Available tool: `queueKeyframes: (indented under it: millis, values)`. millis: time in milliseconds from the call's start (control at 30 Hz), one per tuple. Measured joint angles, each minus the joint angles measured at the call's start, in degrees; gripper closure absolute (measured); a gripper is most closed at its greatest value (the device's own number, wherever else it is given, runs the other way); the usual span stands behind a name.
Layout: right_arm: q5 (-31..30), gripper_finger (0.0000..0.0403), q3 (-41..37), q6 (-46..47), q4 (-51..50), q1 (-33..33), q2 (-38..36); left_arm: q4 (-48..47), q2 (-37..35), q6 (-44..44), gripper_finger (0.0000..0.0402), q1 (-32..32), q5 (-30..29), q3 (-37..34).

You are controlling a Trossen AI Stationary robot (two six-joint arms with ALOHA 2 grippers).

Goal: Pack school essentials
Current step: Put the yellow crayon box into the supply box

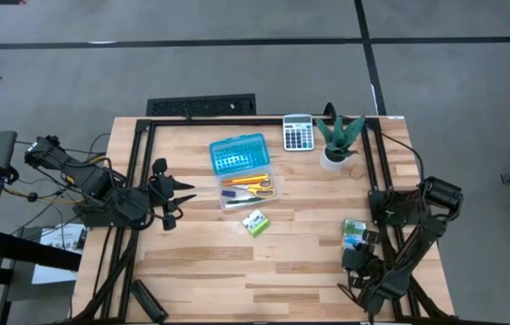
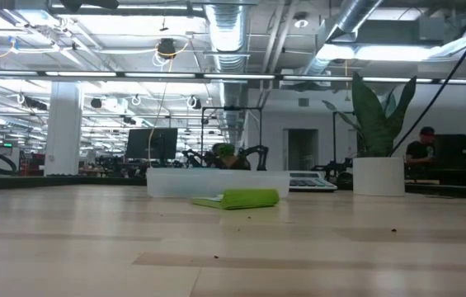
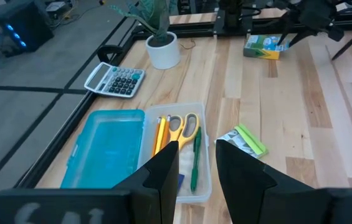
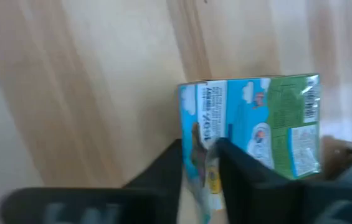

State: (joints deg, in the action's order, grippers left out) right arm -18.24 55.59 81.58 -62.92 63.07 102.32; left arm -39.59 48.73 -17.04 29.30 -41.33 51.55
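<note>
The right gripper (image 4: 199, 163) is closing narrowly on the green-blue packet (image 4: 253, 121), which is lying on the surface (image 1: 200, 253) directly under its fingertips. The left gripper (image 3: 195, 163) is hovering slightly open, with the clear case (image 3: 179, 152) of scissors (image 3: 185, 127) and pencils (image 3: 160, 134) just ahead.

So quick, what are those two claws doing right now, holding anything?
Left gripper: open, holding nothing, hovering near the clear pencil case.
Right gripper: fingers at the green-blue packet on the table; cannot tell whether it is gripped.
</note>
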Motion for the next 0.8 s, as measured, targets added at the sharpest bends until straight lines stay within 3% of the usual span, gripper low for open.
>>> queueKeyframes:
  millis: [100, 167, 400, 800]
  values:
    - [0.0, 0.0372, 0.0, 0.0, -0.7, 0.0, 0.0, 0.0, 0.0, 0.0, 0.0301, 0.0, 0.0, 0.0]
    - [0.0, 0.0393, 0.0, 0.0, -0.7, 0.0, 0.0, 0.0, 0.0, 0.0, 0.0301, 0.0, 0.0, 0.0]
    - [-1.2, 0.0399, 4.8, -0.8, -6.1, -0.2, 0.1, 0.0, 0.0, -0.1, 0.0301, 0.0, 0.0, 0.0]
    - [-17.5, 0.0401, 19.0, -9.3, -26.2, -6.8, 0.1, 0.0, 0.0, -0.1, 0.0301, 0.0, 0.0, 0.0]
